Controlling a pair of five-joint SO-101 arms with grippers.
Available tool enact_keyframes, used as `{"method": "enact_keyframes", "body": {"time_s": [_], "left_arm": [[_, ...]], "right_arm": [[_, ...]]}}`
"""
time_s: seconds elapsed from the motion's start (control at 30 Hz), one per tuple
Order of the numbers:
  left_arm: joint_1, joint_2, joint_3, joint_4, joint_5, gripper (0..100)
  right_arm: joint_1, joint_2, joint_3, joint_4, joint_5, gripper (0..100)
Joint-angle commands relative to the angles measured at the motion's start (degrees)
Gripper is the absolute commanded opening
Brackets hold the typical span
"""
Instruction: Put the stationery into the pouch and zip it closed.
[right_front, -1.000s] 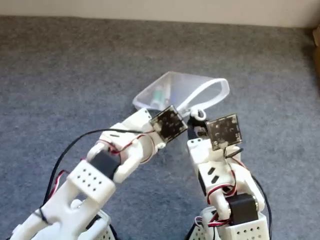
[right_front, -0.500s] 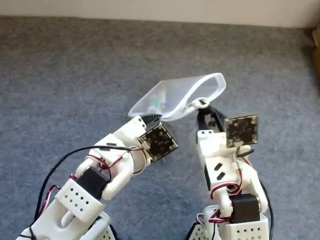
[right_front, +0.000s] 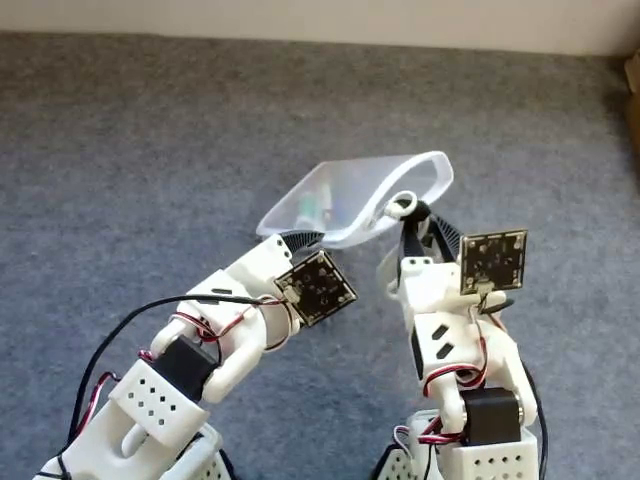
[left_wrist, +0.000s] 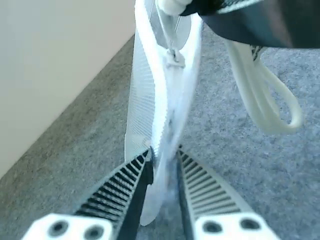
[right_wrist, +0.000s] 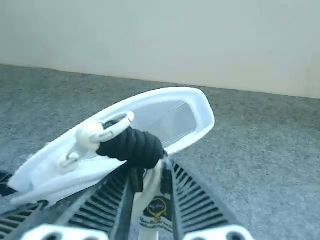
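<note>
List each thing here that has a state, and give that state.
pouch, held up by one end, stationery inside
zip, partly closed, it seems
left tool, opening to let go of the pouch
right tool, shut on the strap

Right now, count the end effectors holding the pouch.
1. The left end effector is letting go of the pouch's edge; the right end effector grips its strap by the zipper pull.
</note>
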Motion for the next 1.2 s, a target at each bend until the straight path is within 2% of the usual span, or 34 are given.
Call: {"method": "enact_keyframes", "body": {"time_s": [0.0, 0.27, 0.47, 0.7, 1.0, 1.17], "left_arm": [[0.13, -1.89, -1.71, 0.0, 4.92, 16], [0.66, -5.67, -3.3, -0.09, 5.63, 16], [0.75, -5.41, -2.95, -4.92, 5.71, 16], [6.02, -5.41, -2.95, -5.01, 5.71, 16], [6.2, -5.41, -2.77, -6.24, 5.71, 16], [6.11, -5.41, -0.13, -8.62, 5.71, 16]], "right_arm": [[-1.89, -1.1, -4.35, -0.13, -0.35, 0.5], [-1.98, -1.1, -2.68, -0.22, 2.29, 0.5], [-1.98, -1.19, -2.68, -0.22, 2.37, 0.5], [-1.98, -1.19, -2.68, -0.22, 2.37, 0.5], [-2.07, -1.19, -2.68, -0.13, 2.37, 0.5], [-6.9, -1.19, -3.03, 3.03, 2.37, 0.5]]}}
